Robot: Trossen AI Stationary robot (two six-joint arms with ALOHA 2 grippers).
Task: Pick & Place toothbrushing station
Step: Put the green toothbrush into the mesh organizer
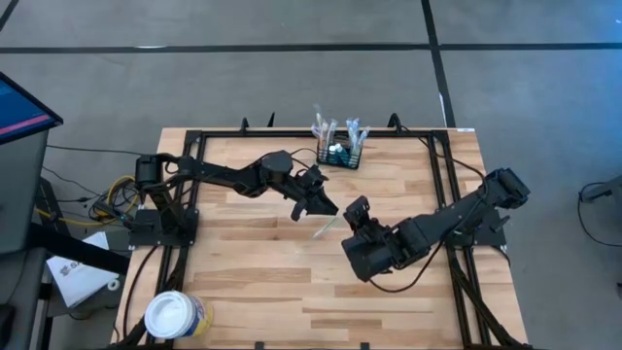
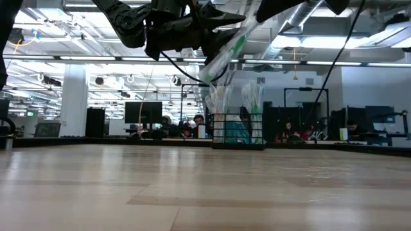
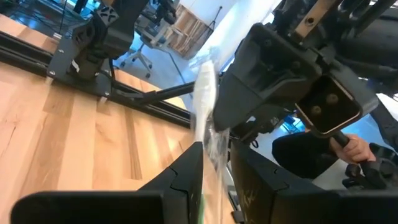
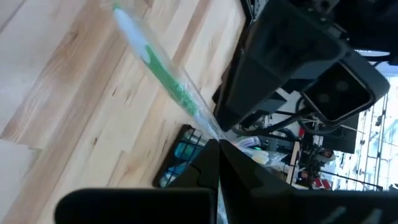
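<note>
The toothbrushing station (image 1: 338, 153), a small black wire-mesh caddy, stands at the table's far edge with several wrapped toothbrushes upright in it; the low view shows the caddy (image 2: 237, 131) resting on the tabletop. At mid-table a green toothbrush in a clear wrapper (image 1: 325, 227) hangs in the air between both grippers. My left gripper (image 1: 324, 204) comes from the left and my right gripper (image 1: 358, 209) from the right; the right is shut on the toothbrush and the left still part open around it, close together near its upper end. My left gripper (image 3: 214, 168) has the wrapped toothbrush between its two fingers, which lie across the wrapper (image 3: 210, 140). The fingers come about level from the table's left. The toothbrush (image 2: 225, 51) is lifted clear and tilted, its free end lower. My right gripper (image 4: 217, 149) pinches the clear wrapper near one end (image 4: 205, 127) between its shut fingertips. It slants down from the table's right. The green brush (image 4: 168, 78) runs on past the fingers, clear of the table.
A round white tub (image 1: 175, 316) with a yellow-blue label sits at the near left corner. A black frame (image 1: 442, 194) runs round the wooden tabletop. Bare wood lies between the grippers and the caddy. People sit at desks in the room beyond (image 2: 196, 122).
</note>
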